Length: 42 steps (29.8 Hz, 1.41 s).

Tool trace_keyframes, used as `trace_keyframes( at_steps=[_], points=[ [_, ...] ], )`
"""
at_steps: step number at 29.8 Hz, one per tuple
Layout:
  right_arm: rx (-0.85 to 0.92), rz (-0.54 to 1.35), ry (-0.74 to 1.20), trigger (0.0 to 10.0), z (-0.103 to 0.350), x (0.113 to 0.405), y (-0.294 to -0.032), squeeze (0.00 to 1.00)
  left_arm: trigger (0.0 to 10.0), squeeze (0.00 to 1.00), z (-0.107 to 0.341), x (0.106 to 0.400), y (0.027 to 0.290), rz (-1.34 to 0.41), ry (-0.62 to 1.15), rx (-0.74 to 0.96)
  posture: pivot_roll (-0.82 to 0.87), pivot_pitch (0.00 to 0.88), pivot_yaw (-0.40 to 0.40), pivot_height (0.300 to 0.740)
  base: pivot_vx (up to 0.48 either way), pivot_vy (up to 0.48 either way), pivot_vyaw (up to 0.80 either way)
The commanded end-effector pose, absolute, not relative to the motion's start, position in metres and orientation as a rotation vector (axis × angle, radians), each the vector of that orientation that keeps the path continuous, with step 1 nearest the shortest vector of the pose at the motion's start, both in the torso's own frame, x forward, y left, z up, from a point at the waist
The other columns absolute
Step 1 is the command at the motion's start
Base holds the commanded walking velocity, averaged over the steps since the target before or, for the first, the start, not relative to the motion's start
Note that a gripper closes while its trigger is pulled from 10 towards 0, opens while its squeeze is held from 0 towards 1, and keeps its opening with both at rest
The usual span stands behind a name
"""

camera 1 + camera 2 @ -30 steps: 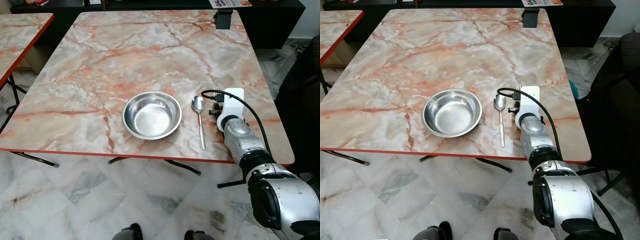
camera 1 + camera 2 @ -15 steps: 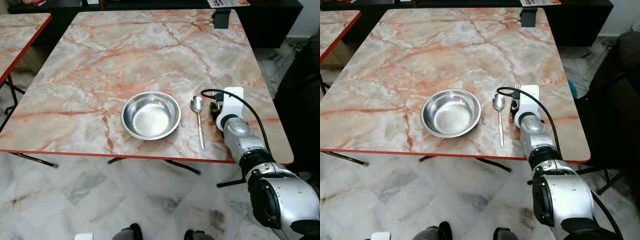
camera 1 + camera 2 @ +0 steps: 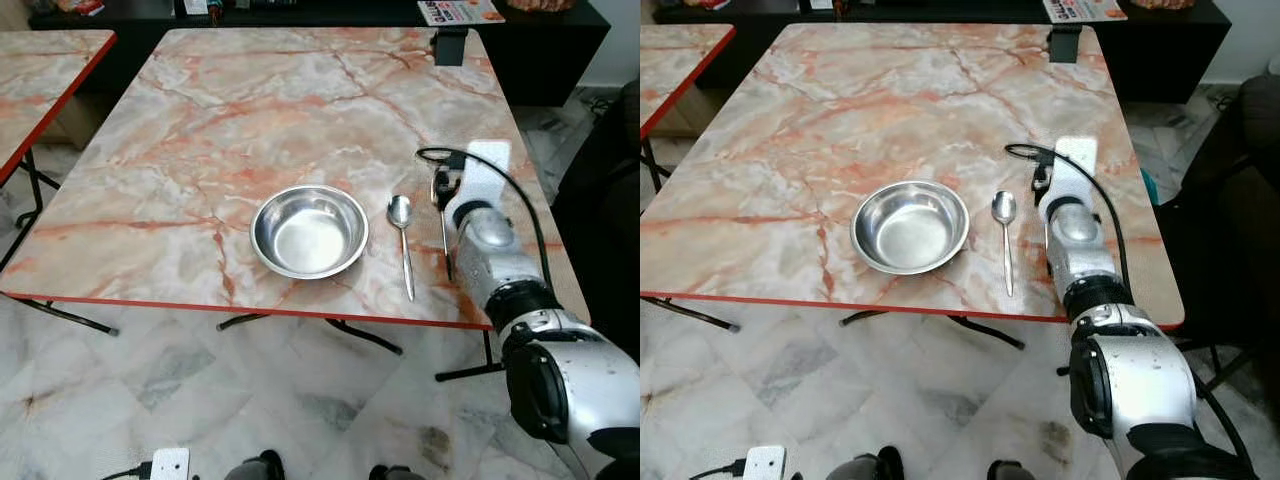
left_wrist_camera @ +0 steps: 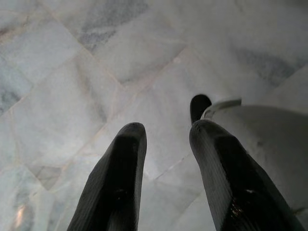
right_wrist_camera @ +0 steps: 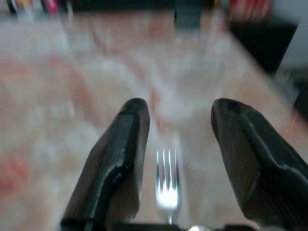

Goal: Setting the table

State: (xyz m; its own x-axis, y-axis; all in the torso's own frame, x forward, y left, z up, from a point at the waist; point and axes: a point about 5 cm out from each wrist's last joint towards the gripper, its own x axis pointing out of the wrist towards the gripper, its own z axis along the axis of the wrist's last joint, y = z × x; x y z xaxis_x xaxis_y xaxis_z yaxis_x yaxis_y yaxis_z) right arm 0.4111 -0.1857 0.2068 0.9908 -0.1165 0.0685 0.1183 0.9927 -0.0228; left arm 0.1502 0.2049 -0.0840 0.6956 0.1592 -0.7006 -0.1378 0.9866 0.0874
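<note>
We see a fork (image 5: 168, 185) held up between our right tool's (image 5: 178, 159) fingers, tines toward the surface's (image 3: 250, 110) far edge, beside spoon (image 3: 402, 240) and bowl (image 3: 308, 230). Our left tool (image 4: 166, 168) hangs open over floor.

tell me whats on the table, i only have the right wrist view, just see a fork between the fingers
Observer: Left of the fork a spoon lies on the marble table, bowl end away from the robot.
Operator: anything else set yet
Observer: A steel bowl stands left of the spoon, apart from it, and looks empty.
Operator: is my hand holding the fork
Observer: The head views show the fork lifted off the table in the right hand, held between its fingers.
Operator: left hand?
Observer: The left hand hangs open over the tiled floor.
</note>
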Motion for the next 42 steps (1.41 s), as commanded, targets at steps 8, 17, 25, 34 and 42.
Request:
trace_keyframes(
  at_steps=[8,17,25,34,42],
  points=[
    [-0.044,-0.118,-0.417,10.0,0.239,0.391,-0.177,0.00,10.0,0.00,-0.079,0.170,0.209,0.192,0.777,0.014,-0.01,0.000,-0.001,0.740,0.000,0.000,0.00],
    [-0.038,-0.081,-0.348,10.0,0.189,0.367,-0.158,0.00,10.0,0.00,-0.075,0.178,0.212,0.191,0.764,0.025,-0.03,0.000,0.038,0.740,0.000,0.000,0.00],
    [-0.020,-0.043,-0.302,10.0,0.155,0.333,-0.145,0.00,10.0,0.00,-0.075,0.177,0.213,0.191,0.765,0.030,-0.04,0.000,0.044,0.740,0.000,0.000,0.00],
    [-0.079,0.072,-0.058,10.0,0.076,0.302,-0.124,0.00,10.0,0.00,-0.076,0.179,0.207,0.207,0.771,-0.021,-0.05,0.000,0.023,0.740,0.000,0.123,0.00],
    [-0.069,0.086,-0.117,10.0,0.089,0.307,-0.119,0.00,10.0,0.00,-0.076,0.180,0.209,0.216,0.766,-0.023,-0.04,0.000,0.015,0.740,0.000,0.458,0.00]
  ],
)
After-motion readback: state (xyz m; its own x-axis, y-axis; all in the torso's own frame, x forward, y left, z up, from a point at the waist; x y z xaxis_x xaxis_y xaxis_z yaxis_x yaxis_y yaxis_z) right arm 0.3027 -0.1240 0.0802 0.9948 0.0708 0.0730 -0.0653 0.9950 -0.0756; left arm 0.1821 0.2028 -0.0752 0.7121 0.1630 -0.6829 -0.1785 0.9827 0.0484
